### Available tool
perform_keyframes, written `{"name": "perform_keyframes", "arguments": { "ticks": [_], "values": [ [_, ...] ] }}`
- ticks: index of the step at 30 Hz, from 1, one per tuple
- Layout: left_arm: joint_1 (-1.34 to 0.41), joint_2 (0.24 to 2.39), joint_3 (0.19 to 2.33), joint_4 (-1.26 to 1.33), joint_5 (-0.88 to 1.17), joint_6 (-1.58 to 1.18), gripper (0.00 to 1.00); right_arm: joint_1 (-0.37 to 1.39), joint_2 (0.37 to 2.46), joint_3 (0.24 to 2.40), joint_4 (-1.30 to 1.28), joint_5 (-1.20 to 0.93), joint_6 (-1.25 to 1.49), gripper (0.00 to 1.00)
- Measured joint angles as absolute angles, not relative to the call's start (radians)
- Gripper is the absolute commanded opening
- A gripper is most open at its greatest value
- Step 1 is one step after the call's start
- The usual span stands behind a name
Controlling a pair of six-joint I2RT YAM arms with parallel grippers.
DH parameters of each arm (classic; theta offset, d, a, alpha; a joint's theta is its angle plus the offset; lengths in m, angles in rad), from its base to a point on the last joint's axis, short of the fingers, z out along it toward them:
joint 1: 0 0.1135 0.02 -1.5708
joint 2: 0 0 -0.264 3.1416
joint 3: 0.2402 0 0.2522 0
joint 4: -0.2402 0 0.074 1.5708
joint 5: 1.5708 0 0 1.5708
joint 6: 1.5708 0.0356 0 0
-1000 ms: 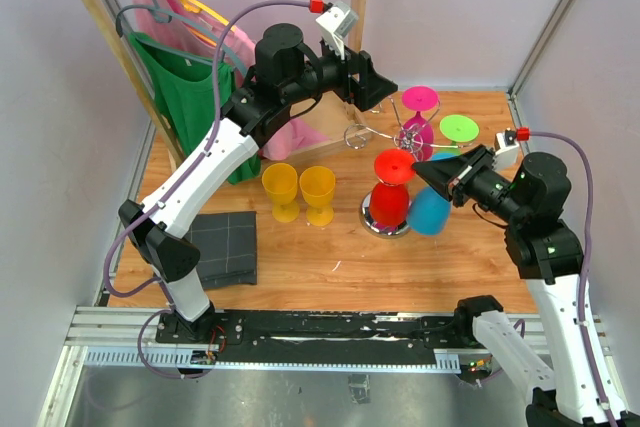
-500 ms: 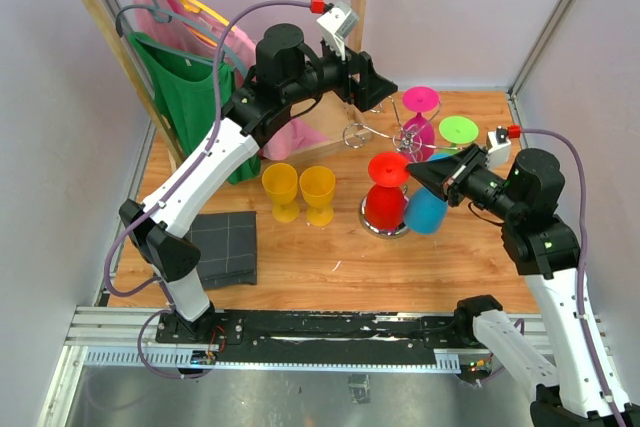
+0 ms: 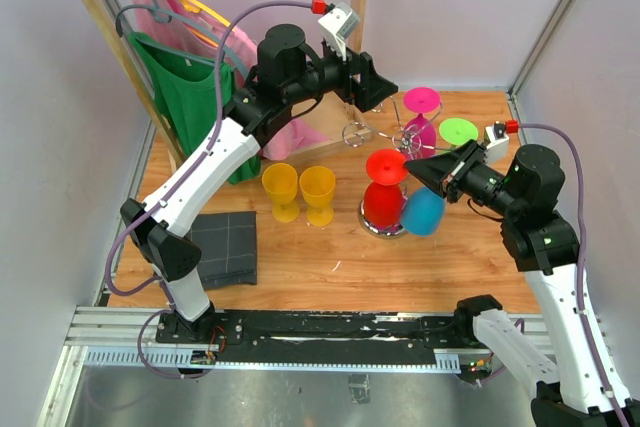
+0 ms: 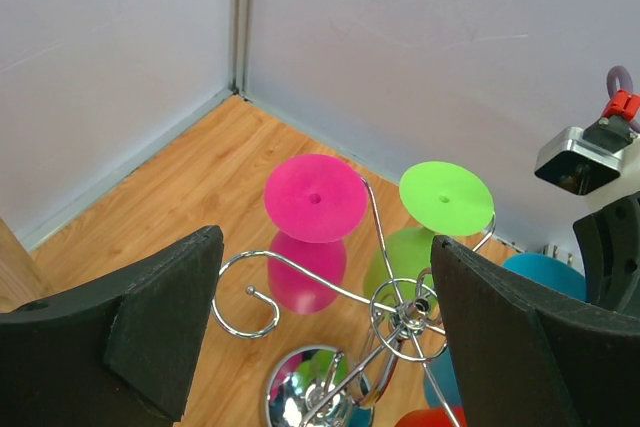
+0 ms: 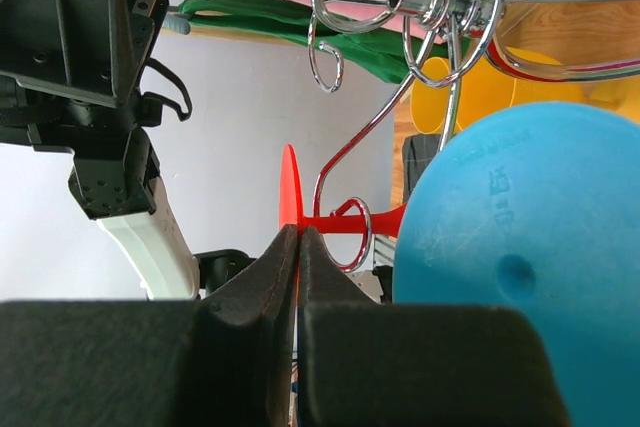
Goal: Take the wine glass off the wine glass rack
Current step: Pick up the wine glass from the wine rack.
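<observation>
Bright, even light; glints on the wine glass rack (image 4: pixel 396 316).

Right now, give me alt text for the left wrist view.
Looking down between the two black fingers of the open left end effector, a chrome glass rack holds a pink glass and a green glass upside down on its hooks above a wooden table. A blue glass peeks in at right.

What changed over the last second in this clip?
The right gripper, shut on the red wine glass at its foot, moved a little left toward the wine glass rack, and the glass shifted left with it. The blue wine glass drifted slightly left too. The left gripper stayed open above the rack.
</observation>
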State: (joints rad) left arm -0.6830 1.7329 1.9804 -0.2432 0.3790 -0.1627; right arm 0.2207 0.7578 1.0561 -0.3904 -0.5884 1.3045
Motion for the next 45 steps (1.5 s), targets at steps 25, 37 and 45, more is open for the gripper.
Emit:
{"name": "perform_keyframes", "arguments": {
  "ticks": [25, 37, 45],
  "values": [
    [-0.683, 1.733, 1.980, -0.243, 0.379, -0.161, 0.90, 0.260, 0.779, 1.058, -0.355, -0.587, 1.301, 0.01],
    [-0.683, 1.733, 1.980, -0.245, 0.379, -0.161, 0.90, 0.260, 0.788, 1.073, -0.355, -0.549, 1.301, 0.01],
    [-0.683, 1.733, 1.980, -0.250, 0.379, -0.160, 0.90, 0.260, 0.794, 1.086, -0.357, -0.526, 1.289, 0.01]
  ]
}}
